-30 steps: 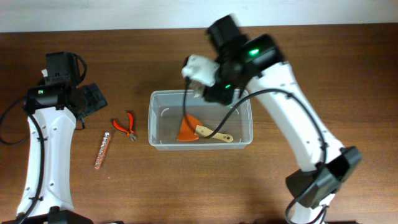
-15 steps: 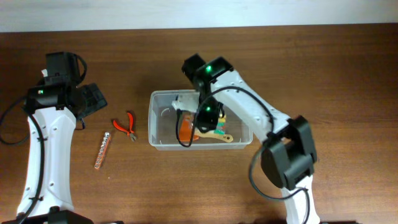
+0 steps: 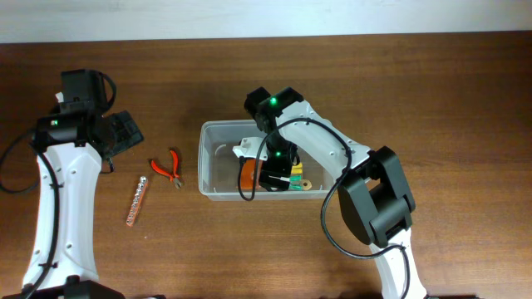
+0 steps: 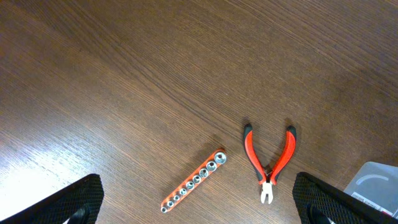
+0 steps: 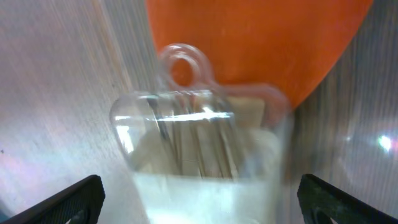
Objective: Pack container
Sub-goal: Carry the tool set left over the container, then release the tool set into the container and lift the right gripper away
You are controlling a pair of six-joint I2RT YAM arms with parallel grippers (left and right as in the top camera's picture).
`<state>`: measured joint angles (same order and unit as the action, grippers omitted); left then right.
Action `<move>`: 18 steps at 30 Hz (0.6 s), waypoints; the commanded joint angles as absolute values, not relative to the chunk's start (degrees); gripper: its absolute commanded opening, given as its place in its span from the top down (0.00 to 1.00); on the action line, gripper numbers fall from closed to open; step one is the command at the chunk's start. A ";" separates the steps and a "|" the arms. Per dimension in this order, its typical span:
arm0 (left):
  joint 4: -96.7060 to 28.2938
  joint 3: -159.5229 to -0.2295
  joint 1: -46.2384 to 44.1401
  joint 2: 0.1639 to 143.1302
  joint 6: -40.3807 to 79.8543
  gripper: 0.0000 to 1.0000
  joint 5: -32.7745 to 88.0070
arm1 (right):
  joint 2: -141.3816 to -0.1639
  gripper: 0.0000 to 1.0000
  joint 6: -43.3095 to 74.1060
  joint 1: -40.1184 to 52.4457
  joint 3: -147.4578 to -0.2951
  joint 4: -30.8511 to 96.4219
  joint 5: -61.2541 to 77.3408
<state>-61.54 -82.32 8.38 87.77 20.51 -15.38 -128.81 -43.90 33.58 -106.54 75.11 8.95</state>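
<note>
The clear plastic container stands at the table's middle. My right gripper is down inside it, jaws spread wide. In the right wrist view a clear blister pack with a hang hole lies between my right gripper's fingers, on top of an orange scraper. The scraper and the pack's green and yellow screwdriver handles also show from overhead. My left gripper is open and empty, above the table left of the container.
Red-handled pliers and an orange socket rail lie on the wood left of the container. They also show in the left wrist view, pliers and rail, under my left gripper, with the container's corner at the right.
My right arm came down into the container with the pack, which now lies on the scraper. The left arm has not moved.
</note>
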 commanded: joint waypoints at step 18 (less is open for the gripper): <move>-69.78 -81.67 8.32 87.55 9.37 0.01 -7.27 | -111.09 0.01 -15.55 11.68 -150.02 92.38 0.45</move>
